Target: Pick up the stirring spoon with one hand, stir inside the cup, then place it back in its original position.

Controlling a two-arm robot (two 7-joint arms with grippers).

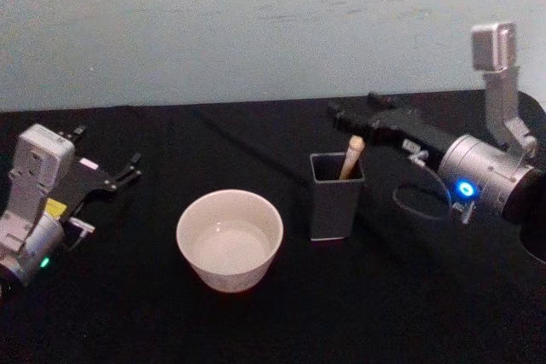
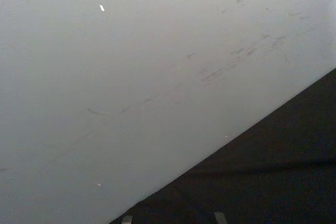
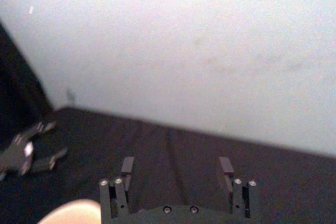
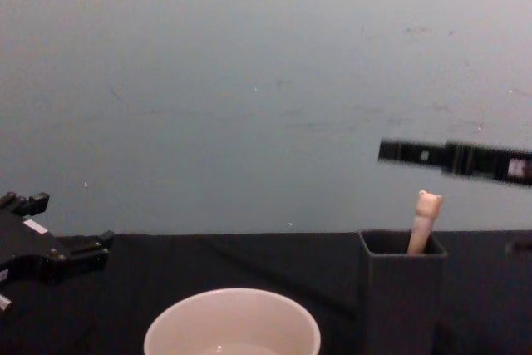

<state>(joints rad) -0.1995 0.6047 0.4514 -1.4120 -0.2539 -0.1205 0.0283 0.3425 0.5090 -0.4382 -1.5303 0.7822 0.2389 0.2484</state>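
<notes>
1. Spoon placement: the stirring spoon [image 1: 351, 158] stood in the dark grey square holder [image 1: 335, 202], leaning on its rim, so only the beige handle with the tiny bear head rose out, free to be gripped.
2. Right end effector [image 1: 343, 112] hovered above and just behind that handle, fingers apart, clamped on nothing, probably to descend on it.
3. Left end effector [image 1: 107, 159] was parked aside, fingers apart.
4. Cream-white cup [image 1: 229, 239] waited on the black counter [image 1: 128, 313], near the holder.

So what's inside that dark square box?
A spoon stands in the holder, leaning to one corner. Its beige handle with a tiny bear head pokes above the rim. The spoon's lower part is hidden by the holder's walls.
</notes>
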